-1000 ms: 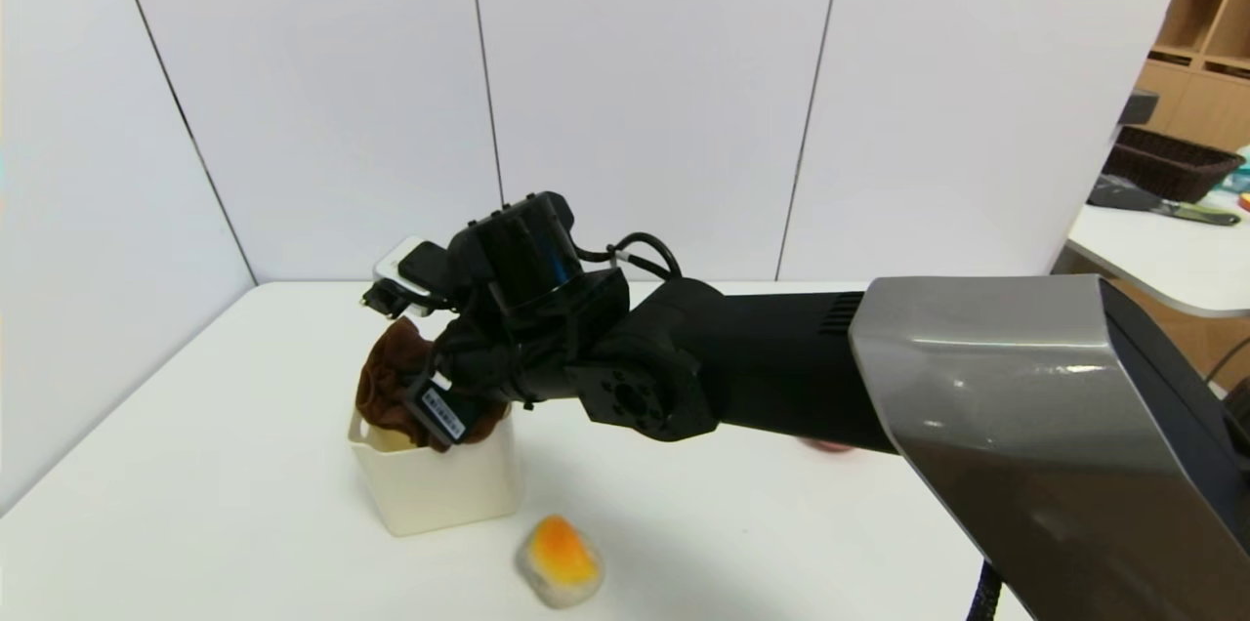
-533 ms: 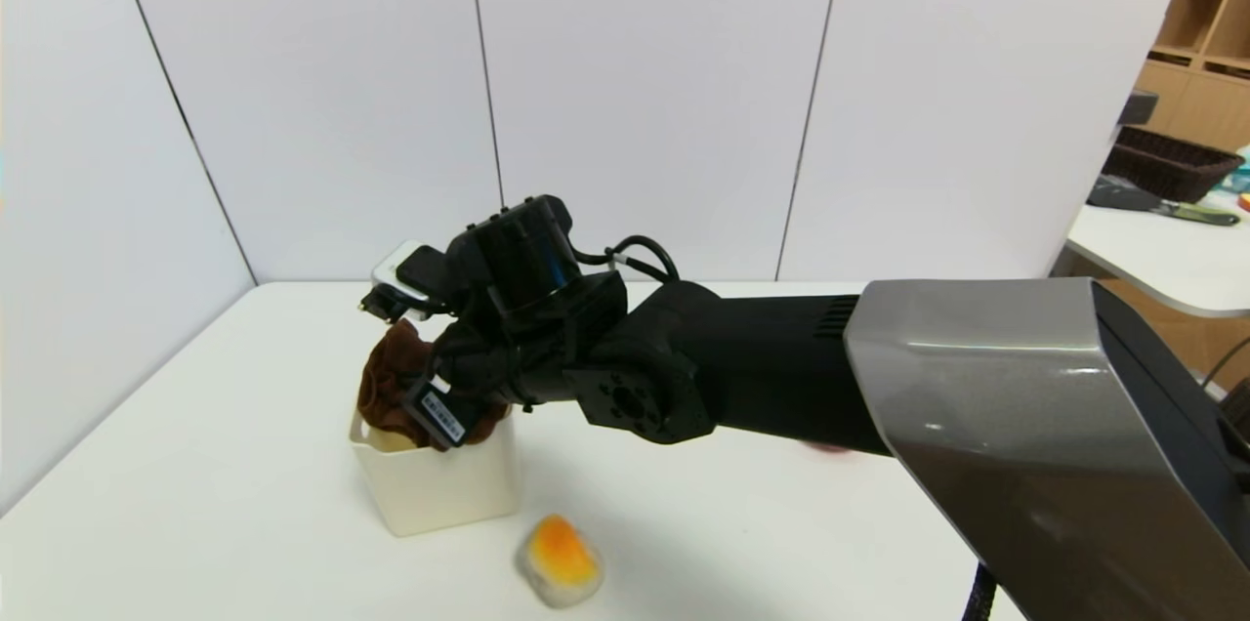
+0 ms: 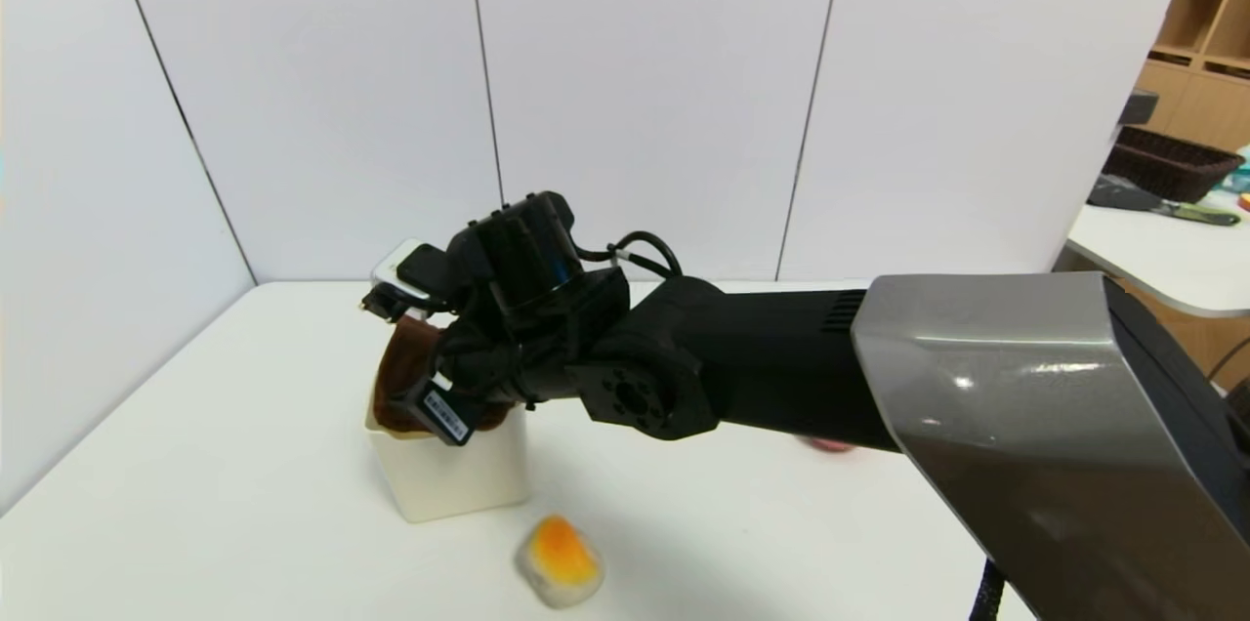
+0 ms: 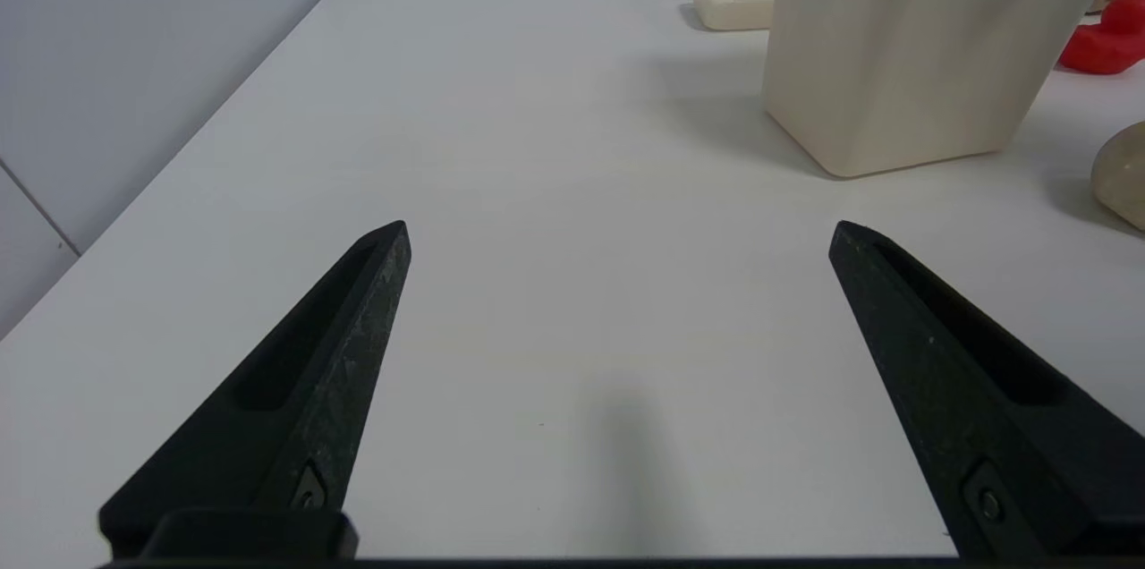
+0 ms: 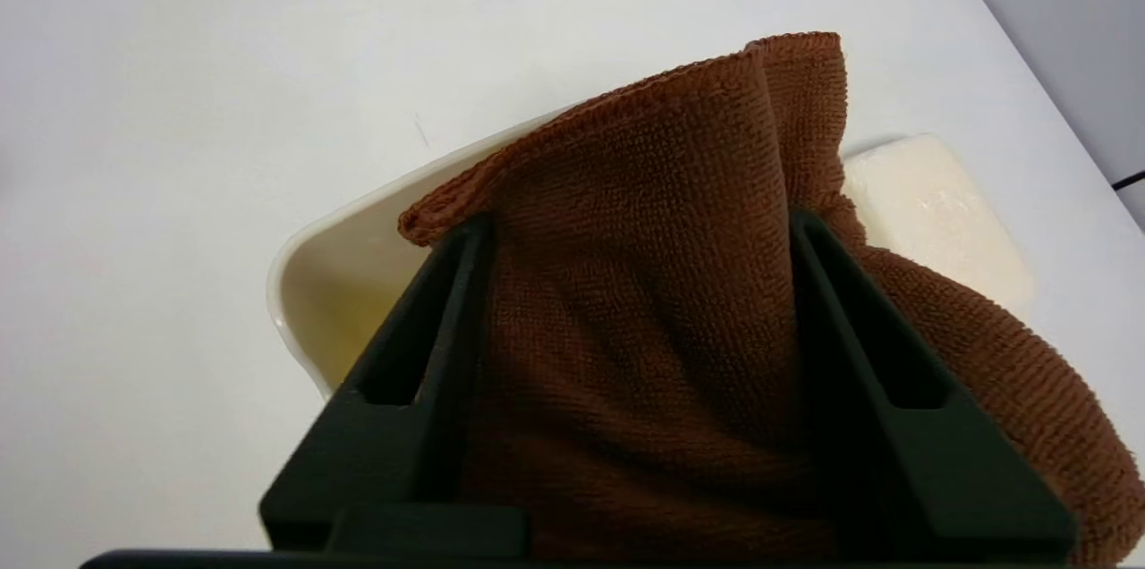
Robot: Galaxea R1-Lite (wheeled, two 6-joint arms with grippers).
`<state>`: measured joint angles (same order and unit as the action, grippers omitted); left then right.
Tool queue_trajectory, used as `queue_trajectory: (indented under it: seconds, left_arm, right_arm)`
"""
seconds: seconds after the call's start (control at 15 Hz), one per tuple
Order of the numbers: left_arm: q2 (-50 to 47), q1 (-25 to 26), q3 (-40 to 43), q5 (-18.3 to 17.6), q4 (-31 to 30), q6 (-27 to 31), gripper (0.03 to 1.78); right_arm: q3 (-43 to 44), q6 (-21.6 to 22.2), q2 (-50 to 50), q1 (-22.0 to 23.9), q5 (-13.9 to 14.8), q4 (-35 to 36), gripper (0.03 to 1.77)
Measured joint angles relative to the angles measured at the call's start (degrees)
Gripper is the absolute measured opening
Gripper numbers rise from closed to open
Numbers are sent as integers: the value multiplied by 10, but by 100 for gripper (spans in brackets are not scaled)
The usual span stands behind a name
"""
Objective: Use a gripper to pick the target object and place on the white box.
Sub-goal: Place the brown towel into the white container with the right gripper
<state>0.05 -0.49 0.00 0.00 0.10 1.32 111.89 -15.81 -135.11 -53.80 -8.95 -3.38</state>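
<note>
Right gripper (image 5: 631, 309), jaws parted with the soft dark-brown terry towel (image 5: 662, 283) between them, poised over the cream-white plastic bin (image 3: 444, 479). At the bin's 12 o'clock, the towel's trailing fold could drape outside. Left gripper (image 4: 617, 238) idles open.

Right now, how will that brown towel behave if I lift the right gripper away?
Likely floppy: the brown towel folds and drapes over the white box rim. Its terry pile may snag the right gripper, whose fingers stand parted around it.
</note>
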Motion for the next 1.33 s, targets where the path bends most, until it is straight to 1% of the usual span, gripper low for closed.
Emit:
queue_trajectory:
  seconds: [0.33, 0.6, 0.87, 1.13, 1.33]
  left_arm:
    - [0, 0, 0, 0, 0, 0, 169]
    - [0, 0, 0, 0, 0, 0, 169]
    - [0, 0, 0, 0, 0, 0, 169]
    - [0, 0, 0, 0, 0, 0, 169]
    - [0, 0, 0, 0, 0, 0, 169]
  right_arm:
    - [0, 1, 22, 1, 0, 1, 138]
    - [0, 0, 38, 6, 0, 2, 151]
    - [0, 0, 44, 15, 0, -3, 159]
    - [-2, -5, 51, 19, 0, -53, 164]
    - [-3, -12, 63, 20, 0, -77, 166]
